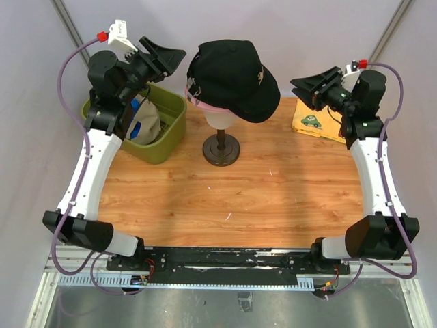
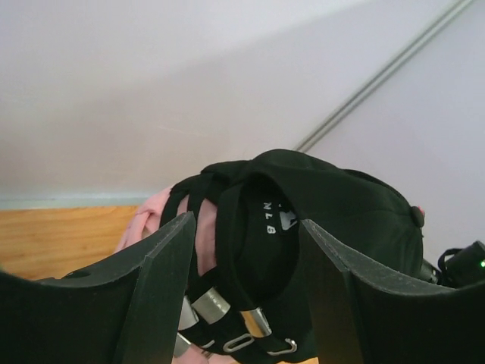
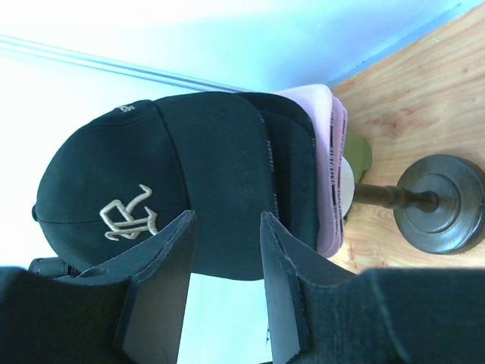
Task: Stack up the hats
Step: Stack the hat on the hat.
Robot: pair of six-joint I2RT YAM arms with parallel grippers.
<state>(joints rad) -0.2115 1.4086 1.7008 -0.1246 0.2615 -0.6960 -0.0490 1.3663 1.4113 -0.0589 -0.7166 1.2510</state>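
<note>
A black fabric baseball cap with a pale stitched logo on its front panel sits on top of a cream mannequin head. Its brim points toward the head's right and the near side. Under it a pink fabric cap shows as a rim around the head, and the right wrist view shows another black fabric layer between the two, though I cannot tell whether that is a separate cap.

The left tool hangs in the air just left of the mannequin head, level with the black cap's rear and close to it without touching. Its jaws stand wide apart with nothing between them. In the left wrist view the cap's back strap and metal buckles lie straight ahead of them.

The right tool hangs to the right of the head, a short way off the brim, facing the logo side. Its jaws are parted less widely and are also empty.

Both arms rise from the near edge of the wooden surface, elbows bent, wrists turned inward toward the head.

The head stands on a dark round-based stand. To its left sits an olive-green plastic bin holding a beige cap and a bright blue cap. To its right, a yellow cloth lies flat beneath the right arm.
</note>
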